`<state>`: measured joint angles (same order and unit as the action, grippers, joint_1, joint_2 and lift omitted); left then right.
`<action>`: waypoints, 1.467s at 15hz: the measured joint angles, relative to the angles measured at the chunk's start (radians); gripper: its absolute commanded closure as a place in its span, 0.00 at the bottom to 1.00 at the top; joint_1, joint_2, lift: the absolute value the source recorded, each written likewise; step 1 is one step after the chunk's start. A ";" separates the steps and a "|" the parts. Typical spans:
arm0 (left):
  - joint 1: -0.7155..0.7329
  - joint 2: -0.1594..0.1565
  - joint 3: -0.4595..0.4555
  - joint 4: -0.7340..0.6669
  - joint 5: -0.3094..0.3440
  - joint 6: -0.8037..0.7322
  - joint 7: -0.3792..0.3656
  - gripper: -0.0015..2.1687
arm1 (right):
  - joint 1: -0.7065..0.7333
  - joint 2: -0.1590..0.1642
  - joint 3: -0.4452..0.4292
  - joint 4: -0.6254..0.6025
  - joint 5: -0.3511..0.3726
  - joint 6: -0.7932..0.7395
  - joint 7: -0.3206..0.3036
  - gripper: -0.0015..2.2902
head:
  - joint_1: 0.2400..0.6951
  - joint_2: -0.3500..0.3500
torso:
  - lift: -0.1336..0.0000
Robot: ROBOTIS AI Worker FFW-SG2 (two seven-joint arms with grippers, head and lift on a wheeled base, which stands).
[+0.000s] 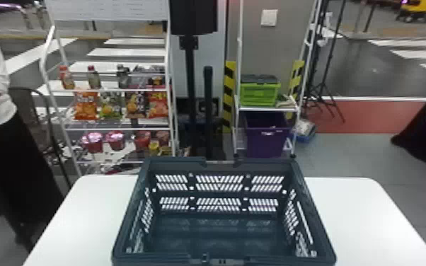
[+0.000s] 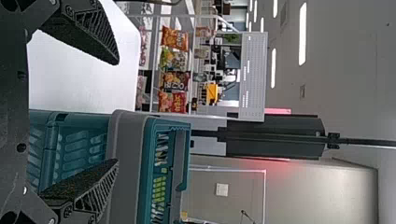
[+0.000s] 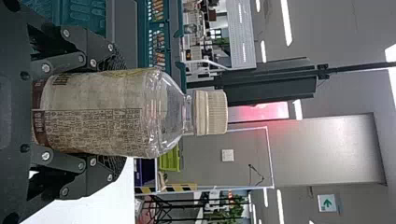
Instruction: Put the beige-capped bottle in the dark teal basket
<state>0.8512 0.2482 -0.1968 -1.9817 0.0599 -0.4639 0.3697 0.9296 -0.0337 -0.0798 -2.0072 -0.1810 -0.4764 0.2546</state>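
Beige-capped bottle point(image 3: 98, 114), upright, clamped in my right hand point(image 3: 119, 113), toward the near edge of the worktop point(image 3: 102, 200). Smooth plastic, probably moderately heavy and slightly yielding; best gripped around the label point(image 3: 107, 133).

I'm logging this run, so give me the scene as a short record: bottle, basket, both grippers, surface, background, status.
Bottle: clear plastic bottle with ribbed beige cap, upright, cap up
Basket: dark teal plastic basket with slotted walls, open-topped
Right gripper: shut on the bottle
Left gripper: open, nothing between its fingers
Surface: white table, under the basket
Background: white wire rack with orange snack bag among its goods
Status: bottle held, not yet in the basket
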 measured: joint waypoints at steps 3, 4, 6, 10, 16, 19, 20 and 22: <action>0.000 0.000 0.000 0.001 0.000 0.000 0.000 0.07 | 0.003 0.000 -0.001 -0.002 0.000 0.000 0.000 0.98 | 0.57 0.50 | 1.00; 0.000 0.000 -0.001 0.001 0.000 0.000 0.000 0.07 | 0.004 -0.001 -0.001 -0.003 0.000 0.000 0.000 0.98 | 0.57 0.50 | 1.00; 0.000 -0.001 -0.002 0.000 0.000 0.000 0.000 0.07 | 0.005 -0.001 -0.001 -0.005 0.000 0.000 0.000 0.98 | 0.57 0.50 | 1.00; 0.000 0.000 -0.003 0.003 0.000 0.000 0.000 0.07 | 0.004 -0.002 -0.002 -0.005 0.000 0.000 0.000 0.98 | 0.57 0.50 | 1.00; -0.002 -0.001 -0.003 0.007 -0.001 0.000 0.000 0.07 | -0.027 0.001 0.000 -0.145 0.003 0.143 0.000 0.98 | 0.57 0.50 | 1.00; -0.001 -0.002 -0.002 0.013 -0.001 -0.011 0.007 0.07 | -0.090 0.004 0.025 -0.245 0.022 0.325 -0.007 0.98 | 0.57 0.50 | 1.00; -0.001 -0.001 -0.002 0.016 -0.001 -0.015 0.008 0.07 | -0.117 0.004 0.038 -0.275 0.031 0.394 -0.014 0.98 | 0.57 0.50 | 1.00; 0.000 -0.001 -0.001 0.022 -0.001 -0.020 0.012 0.07 | -0.176 0.000 0.063 -0.328 0.044 0.536 -0.031 0.98 | 0.57 0.50 | 1.00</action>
<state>0.8513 0.2469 -0.1980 -1.9599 0.0591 -0.4843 0.3817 0.7533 -0.0336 -0.0163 -2.3354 -0.1374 0.0592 0.2234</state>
